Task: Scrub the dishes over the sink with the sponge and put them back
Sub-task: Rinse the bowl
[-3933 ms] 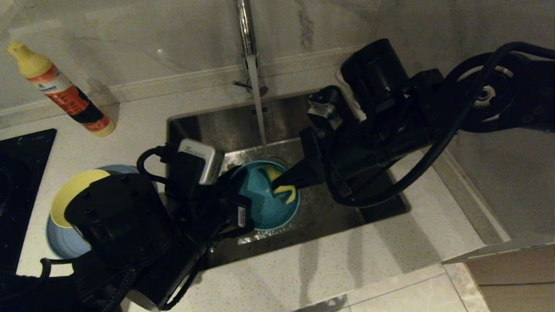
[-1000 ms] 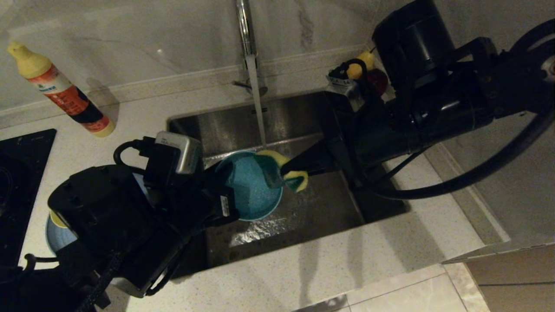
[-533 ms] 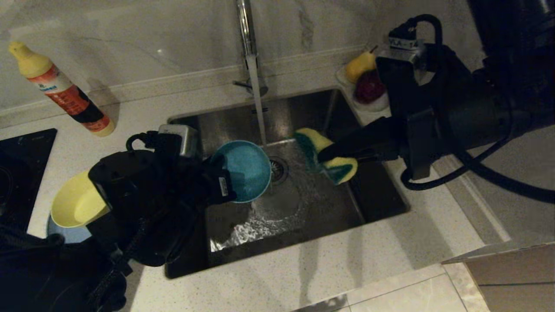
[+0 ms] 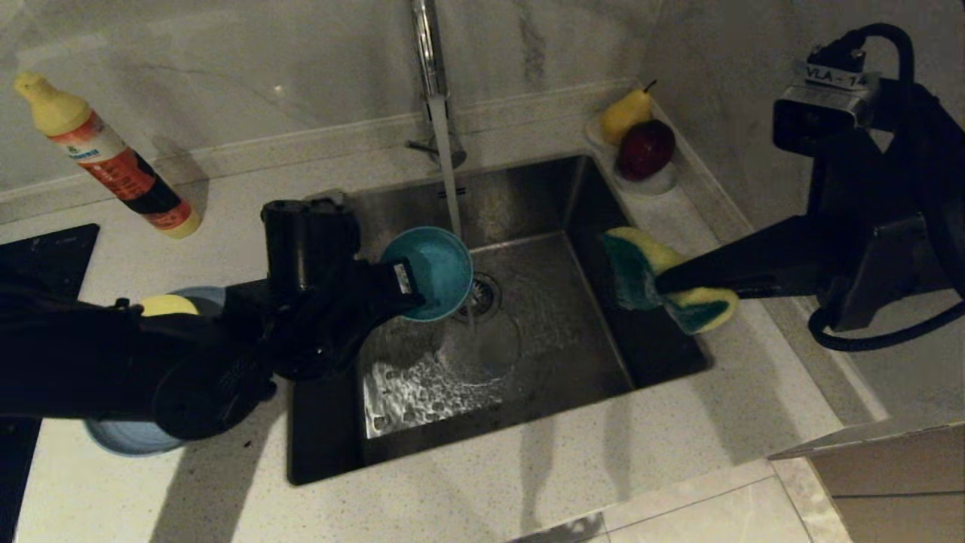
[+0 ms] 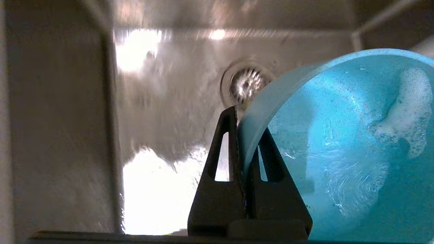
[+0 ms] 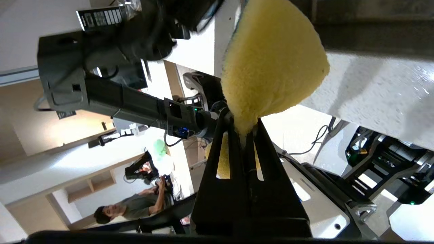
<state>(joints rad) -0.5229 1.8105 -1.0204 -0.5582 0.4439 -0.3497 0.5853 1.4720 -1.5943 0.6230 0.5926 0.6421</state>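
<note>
Wet gleaming steel sink (image 4: 528,196), smooth glossy teal bowl (image 4: 433,271), spongy rough-faced sponge (image 4: 663,283), speckled stone counter (image 4: 528,467)

Pale-yellow bowl (image 4: 167,305) and light-blue plate (image 4: 128,437) mostly hidden behind the left arm.

Kitchen: steel sink (image 4: 528,226) with running tap (image 4: 427,53), stone counter (image 4: 528,467), hob (image 4: 38,264), fruit dish (image 4: 641,181).

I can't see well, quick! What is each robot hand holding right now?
Left gripper: shut on the rim of the small teal bowl, over the steel sink.
Right gripper: shut on the yellow-and-green sponge.
</note>
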